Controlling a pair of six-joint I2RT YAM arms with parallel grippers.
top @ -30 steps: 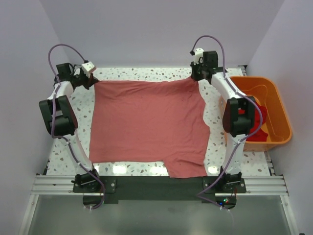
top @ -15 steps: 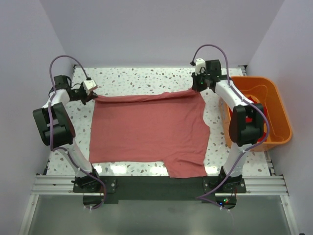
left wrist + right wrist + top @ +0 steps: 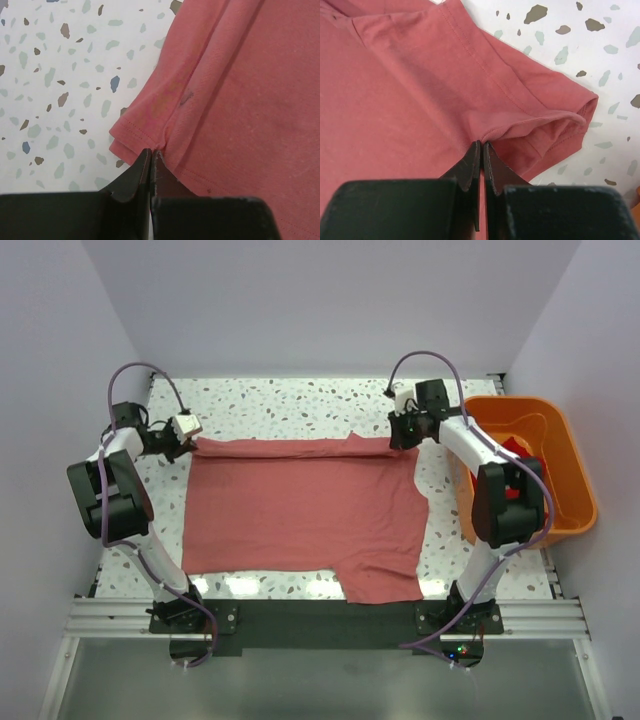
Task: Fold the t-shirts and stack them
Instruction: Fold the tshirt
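Pinching far corners of salmon-pink t-shirt [image 3: 300, 505], lying spread across bench [image 3: 280, 405], with left fingers [image 3: 132, 177] and right fingers [image 3: 462, 172] clamped shut on cloth; risking slippage from thin bite, uneven pull skewing fold

The shirt [image 3: 300, 510] is soft, matt cloth, a fine salmon-pink knit with neat stitched hems that show in both wrist views. Under it the bench [image 3: 280, 405] looks like smooth pale terrazzo, speckled with grey and brown chips, with a faint sheen near its front edge. The tub [image 3: 560, 475] is smooth orange plastic, slightly glossy. The jaws are matt black plastic. The front rail [image 3: 105, 618] is bare ribbed metal.
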